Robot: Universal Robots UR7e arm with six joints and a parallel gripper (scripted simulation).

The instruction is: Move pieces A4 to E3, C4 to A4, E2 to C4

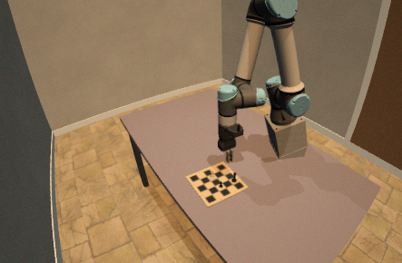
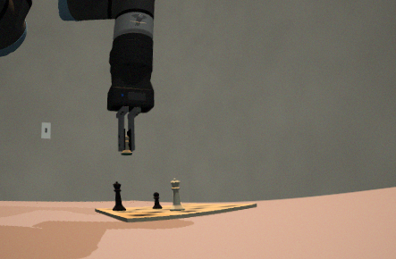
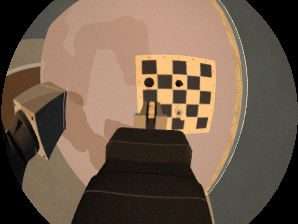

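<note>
My gripper [image 1: 230,160] [image 2: 127,148] [image 3: 151,108] is shut on a small light piece [image 2: 126,153] [image 3: 151,112], which hangs upright above the board [image 1: 209,204] [image 2: 240,206] [image 3: 212,95]. Its top is partly hidden by the fingers. A tall black crowned piece [image 1: 234,178] [image 2: 118,198] [image 3: 149,82] stands on the board. A small black pawn [image 1: 220,185] [image 2: 156,201] [image 3: 179,83] stands near it, one square between them in the wrist view. A tall light crowned piece [image 1: 211,173] [image 2: 175,196] [image 3: 179,112] also stands upright. The edge letters are too small to read.
The board lies on a pinkish table [image 1: 280,227] [image 2: 303,232] [image 3: 115,90]. The arm's pedestal [image 1: 287,138] [image 3: 42,115] stands on the table beyond the board in the top view. The table's long edge runs past the board's far side from the pedestal.
</note>
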